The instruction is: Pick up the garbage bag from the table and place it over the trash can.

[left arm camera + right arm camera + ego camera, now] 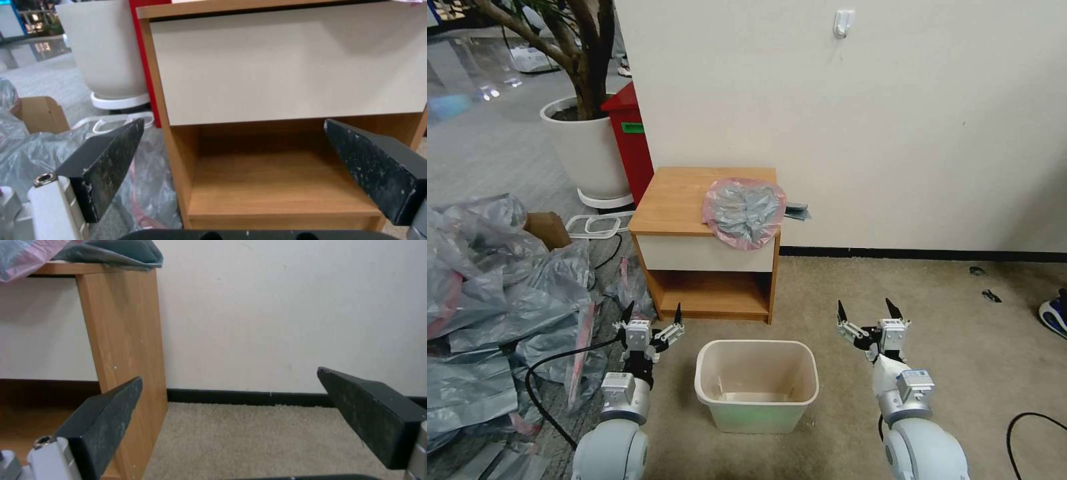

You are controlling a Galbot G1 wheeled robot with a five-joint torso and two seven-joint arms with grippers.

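Observation:
The garbage bag (743, 212), grey crinkly plastic with a pink rim, lies flat on the right half of the table (677, 193), hanging a little over its front and right edges; its edge (26, 255) shows in the right wrist view. The beige trash can (756, 382) stands on the carpet in front of the table, with nothing in it. My left gripper (653, 314) hovers open, low, left of the can, facing the table's lower shelf (271, 176). My right gripper (865, 310) hovers open to the can's right, facing the wall.
A big heap of grey bags (494, 300) covers the floor at the left, with a cardboard box (548, 229) and a black cable (544, 373). A red bin (630, 143) and a white plant pot (587, 150) stand behind the table. A shoe (1054, 313) lies at the right edge.

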